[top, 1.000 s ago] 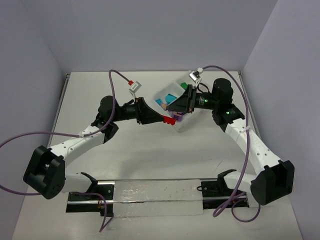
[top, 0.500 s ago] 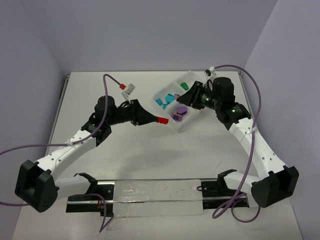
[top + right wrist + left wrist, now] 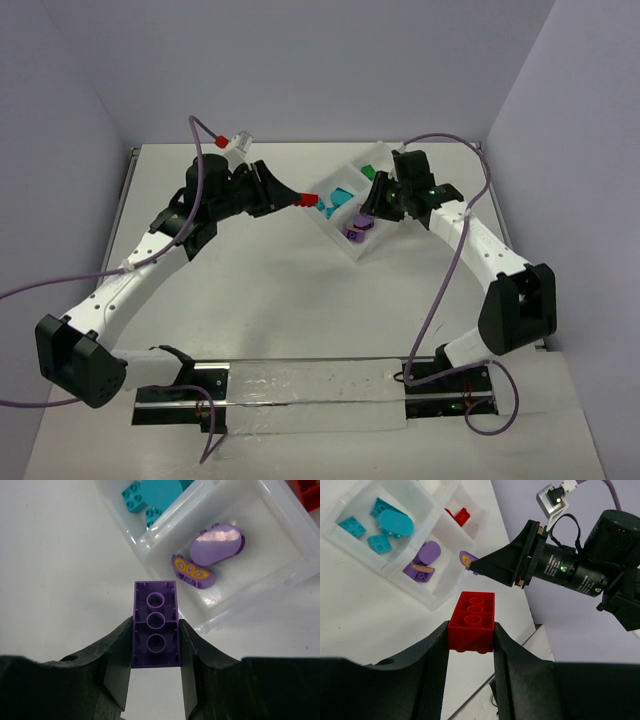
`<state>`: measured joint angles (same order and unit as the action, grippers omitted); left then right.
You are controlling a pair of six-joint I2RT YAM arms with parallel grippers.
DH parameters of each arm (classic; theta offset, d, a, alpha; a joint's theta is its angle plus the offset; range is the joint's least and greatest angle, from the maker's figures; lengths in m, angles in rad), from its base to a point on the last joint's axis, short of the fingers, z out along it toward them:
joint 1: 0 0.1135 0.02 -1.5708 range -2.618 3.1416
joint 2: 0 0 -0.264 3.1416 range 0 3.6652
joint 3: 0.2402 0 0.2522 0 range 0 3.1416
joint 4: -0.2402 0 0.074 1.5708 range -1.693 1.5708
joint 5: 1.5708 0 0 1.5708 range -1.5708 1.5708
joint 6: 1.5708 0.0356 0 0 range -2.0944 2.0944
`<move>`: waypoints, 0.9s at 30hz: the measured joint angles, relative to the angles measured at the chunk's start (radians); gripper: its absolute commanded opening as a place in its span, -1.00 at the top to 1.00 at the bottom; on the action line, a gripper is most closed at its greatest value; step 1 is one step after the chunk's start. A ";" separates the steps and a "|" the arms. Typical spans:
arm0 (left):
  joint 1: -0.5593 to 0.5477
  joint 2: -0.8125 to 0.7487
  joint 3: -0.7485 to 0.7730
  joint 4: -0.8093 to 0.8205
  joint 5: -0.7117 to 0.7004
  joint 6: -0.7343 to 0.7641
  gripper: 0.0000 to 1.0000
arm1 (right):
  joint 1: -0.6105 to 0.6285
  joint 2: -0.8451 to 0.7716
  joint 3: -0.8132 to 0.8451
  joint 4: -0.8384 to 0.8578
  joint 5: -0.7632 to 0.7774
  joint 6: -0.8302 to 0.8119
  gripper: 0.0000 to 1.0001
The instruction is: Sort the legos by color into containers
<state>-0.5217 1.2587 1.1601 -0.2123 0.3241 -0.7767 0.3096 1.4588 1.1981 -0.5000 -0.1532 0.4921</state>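
While my left pincer (image 3: 470,630) clamps a red brick (image 3: 472,614) just beside the tray (image 3: 427,600), my right pincer (image 3: 156,630) holds a purple brick (image 3: 156,602) over the tray's near compartment.

The tray (image 3: 330,226) is found set cornerwise on the table (image 3: 250,290), towards the far right. Just off its left corner the left gripper (image 3: 300,198) is positioned, and the left-hand brick (image 3: 472,616) is pinched between its fingers, short of the tray's wall. At the tray's right side the right gripper (image 3: 157,624) is placed, with the right-hand brick (image 3: 156,640) clamped between its fingers. Seen from that wrist, it is just in front of the near compartment's wall. In that near compartment two pieces (image 3: 217,542) are laid side by side. In the compartment to its left a cluster of pieces (image 3: 395,522) is spread. On the opposite side, a single piece (image 3: 461,516) is lodged in the adjoining compartment.
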 measured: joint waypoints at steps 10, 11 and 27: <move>0.002 0.177 0.120 -0.051 0.019 0.002 1.00 | 0.000 0.198 0.148 -0.040 0.055 -0.038 0.09; 0.003 0.201 0.141 -0.052 0.025 0.002 1.00 | 0.001 0.218 0.161 -0.041 0.065 -0.039 0.02; 0.009 0.406 0.341 -0.053 0.101 -0.005 1.00 | -0.001 0.216 0.218 -0.125 0.177 -0.046 -0.50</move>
<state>-0.5129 1.6647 1.5010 -0.2656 0.4256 -0.7814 0.3087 1.6751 1.4165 -0.6247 0.0239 0.4461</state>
